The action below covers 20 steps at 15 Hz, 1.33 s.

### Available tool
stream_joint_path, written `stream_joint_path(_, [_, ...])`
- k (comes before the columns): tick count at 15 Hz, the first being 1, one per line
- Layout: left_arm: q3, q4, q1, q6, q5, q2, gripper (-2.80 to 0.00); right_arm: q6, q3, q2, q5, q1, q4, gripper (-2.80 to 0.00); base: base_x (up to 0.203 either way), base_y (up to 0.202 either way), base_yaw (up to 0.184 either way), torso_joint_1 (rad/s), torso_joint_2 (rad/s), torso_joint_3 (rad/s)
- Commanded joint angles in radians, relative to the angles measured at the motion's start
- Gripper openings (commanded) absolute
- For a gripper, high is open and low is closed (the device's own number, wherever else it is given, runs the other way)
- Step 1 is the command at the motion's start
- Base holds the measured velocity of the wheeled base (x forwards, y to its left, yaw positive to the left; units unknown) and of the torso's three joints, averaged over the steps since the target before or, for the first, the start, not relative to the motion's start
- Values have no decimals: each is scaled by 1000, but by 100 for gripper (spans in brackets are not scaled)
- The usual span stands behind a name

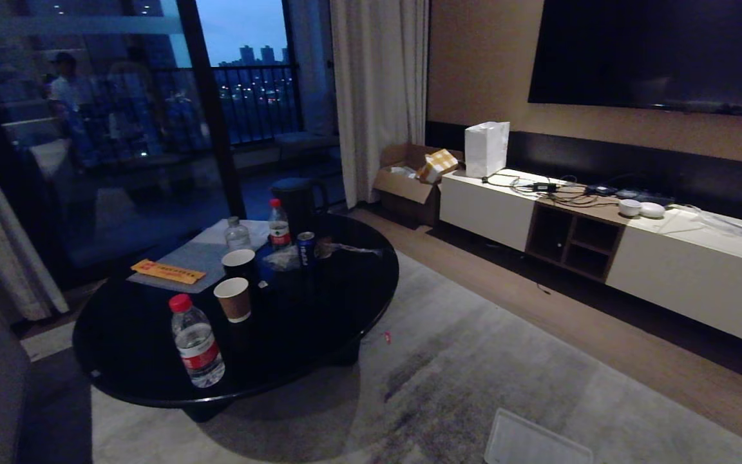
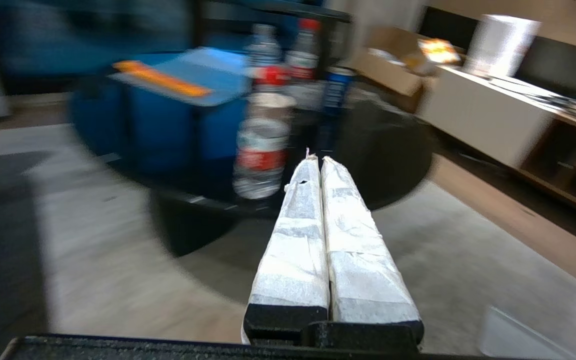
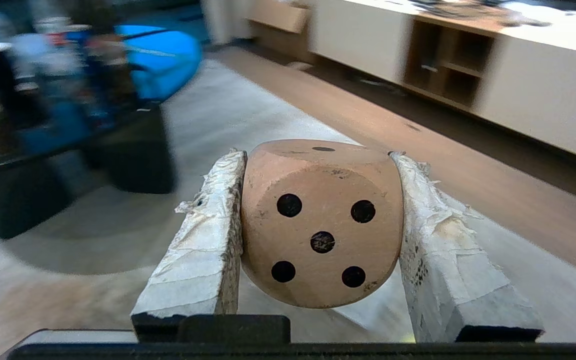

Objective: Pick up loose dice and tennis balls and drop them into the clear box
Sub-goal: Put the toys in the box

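In the right wrist view my right gripper (image 3: 316, 155) is shut on a beige die (image 3: 320, 225) with dark dots, its five-dot face towards the camera, held above the grey carpet. The tape-wrapped fingers (image 3: 203, 245) press on both of its sides. My left gripper (image 2: 318, 160) is shut and empty, pointing towards the round black table (image 2: 393, 165). A corner of the clear box (image 1: 532, 446) shows on the carpet at the bottom of the head view, and it also appears in the left wrist view (image 2: 533, 335). No tennis balls are in view. Neither arm shows in the head view.
The round black coffee table (image 1: 319, 322) carries water bottles (image 1: 196, 341), paper cups (image 1: 234, 298) and a can (image 1: 306, 248). A long white TV cabinet (image 1: 667, 258) runs along the right wall, with a cardboard box (image 1: 409, 180) beside it. Grey carpet (image 1: 474, 361) lies between them.
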Motion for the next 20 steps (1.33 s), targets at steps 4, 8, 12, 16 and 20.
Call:
stream_joint_path(4, [0, 0, 0, -1, 1, 2, -280, 0, 0, 2, 0, 0, 1, -280, 1, 11, -165, -1, 2, 0])
stream_joint_path(8, [0, 0, 0, -3, 1, 2, -280, 0, 0, 2, 0, 0, 2, -280, 1, 8, -167, 5, 5, -1])
stream_joint_path(12, [0, 0, 0, -3, 1, 2, -280, 0, 0, 2, 0, 0, 1, -280, -1, 11, -164, 1, 4, 3])
stream_joint_path(16, [0, 0, 0, -3, 1, 2, -280, 0, 0, 2, 0, 0, 1, -280, 1, 10, -162, -16, 100, 67])
stream_joint_path(20, [0, 0, 0, -3, 1, 2, -280, 6, 0, 2, 0, 0, 2, -280, 2, 9, -162, -62, 246, 171])
